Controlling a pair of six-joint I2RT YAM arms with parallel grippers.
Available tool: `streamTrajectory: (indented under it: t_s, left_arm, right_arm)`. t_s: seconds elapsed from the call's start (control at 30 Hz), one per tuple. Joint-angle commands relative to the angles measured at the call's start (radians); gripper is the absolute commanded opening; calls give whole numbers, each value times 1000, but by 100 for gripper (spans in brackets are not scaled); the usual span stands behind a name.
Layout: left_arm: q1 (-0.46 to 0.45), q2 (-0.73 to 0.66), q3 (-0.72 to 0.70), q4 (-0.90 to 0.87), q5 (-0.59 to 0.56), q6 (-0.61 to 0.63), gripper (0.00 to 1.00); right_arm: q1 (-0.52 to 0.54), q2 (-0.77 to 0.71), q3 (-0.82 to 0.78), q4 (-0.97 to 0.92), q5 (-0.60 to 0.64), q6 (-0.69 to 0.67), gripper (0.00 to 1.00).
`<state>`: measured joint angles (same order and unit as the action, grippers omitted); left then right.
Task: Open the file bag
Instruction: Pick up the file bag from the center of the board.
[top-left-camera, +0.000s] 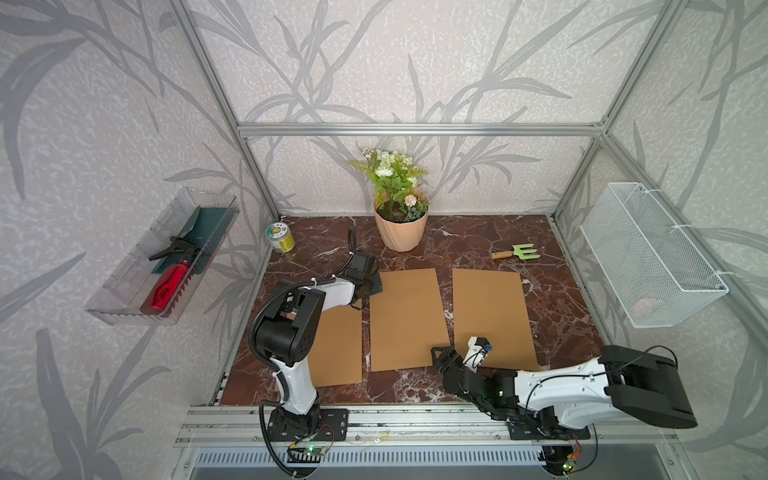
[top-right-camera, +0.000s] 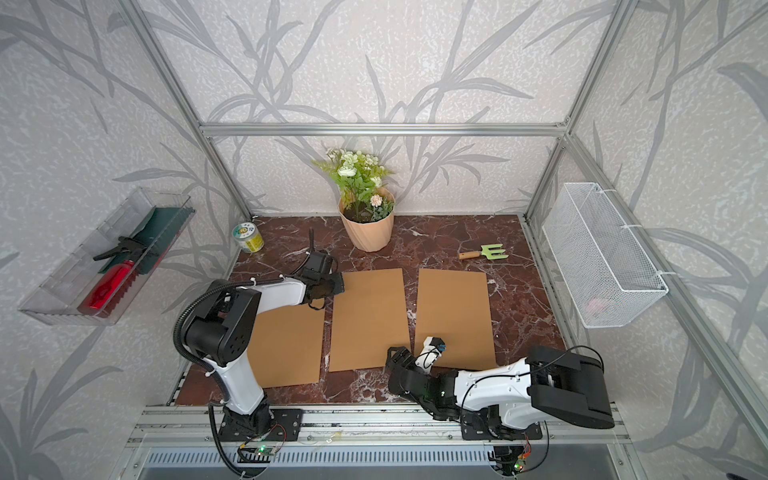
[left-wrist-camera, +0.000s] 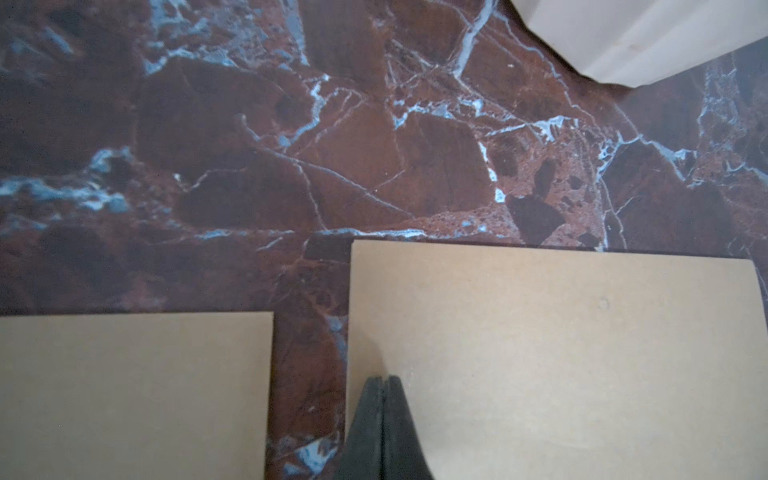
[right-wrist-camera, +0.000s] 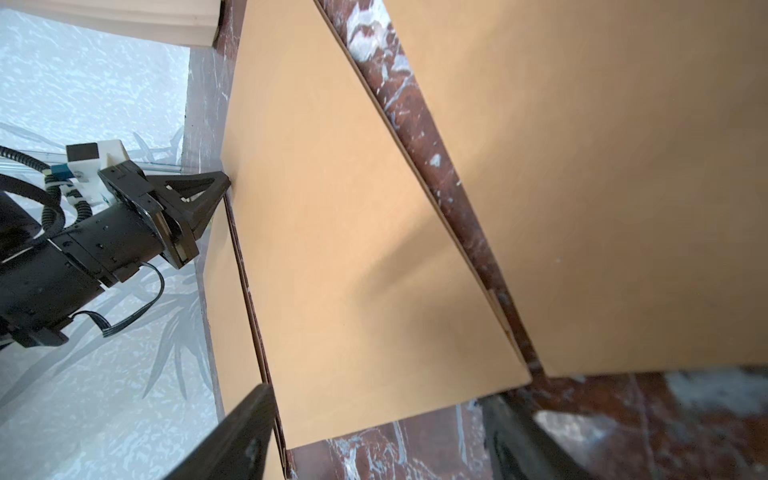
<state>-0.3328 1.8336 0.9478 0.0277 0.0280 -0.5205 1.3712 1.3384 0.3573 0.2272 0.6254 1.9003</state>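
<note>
Three alike brown file bags lie flat, side by side, on the marble table: a left one (top-left-camera: 336, 349), a middle one (top-left-camera: 407, 320) and a right one (top-left-camera: 490, 316). My left gripper (top-left-camera: 375, 286) is shut with nothing between its fingers. In the left wrist view its closed tips (left-wrist-camera: 384, 380) sit over the middle bag (left-wrist-camera: 540, 353) near its far left corner. My right gripper (top-left-camera: 438, 355) stands open at the middle bag's near right corner. In the right wrist view that gripper (right-wrist-camera: 378, 395) has the bag's (right-wrist-camera: 353, 228) near edge between its spread fingers, not gripped.
A potted plant (top-left-camera: 401, 226) stands at the back centre, a small tin can (top-left-camera: 280, 237) at the back left, and a green garden fork (top-left-camera: 517, 252) at the back right. A wire basket (top-left-camera: 648, 253) hangs on the right wall, a clear tray (top-left-camera: 124, 291) on the left.
</note>
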Motion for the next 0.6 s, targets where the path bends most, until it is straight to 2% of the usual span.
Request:
streamTrajectory:
  t_s: [0.0, 0.43, 0.57]
  left_arm:
    - [0, 56, -65, -120, 24, -29, 0]
    - [-2, 76, -88, -115, 32, -18, 0]
    - [-2, 84, -88, -114, 36, -17, 0]
  right_arm:
    - [5, 60, -20, -80, 23, 37, 79]
    - [-1, 202, -17, 179, 135, -15, 79]
    - [-20, 220, 1, 210, 102, -80, 70]
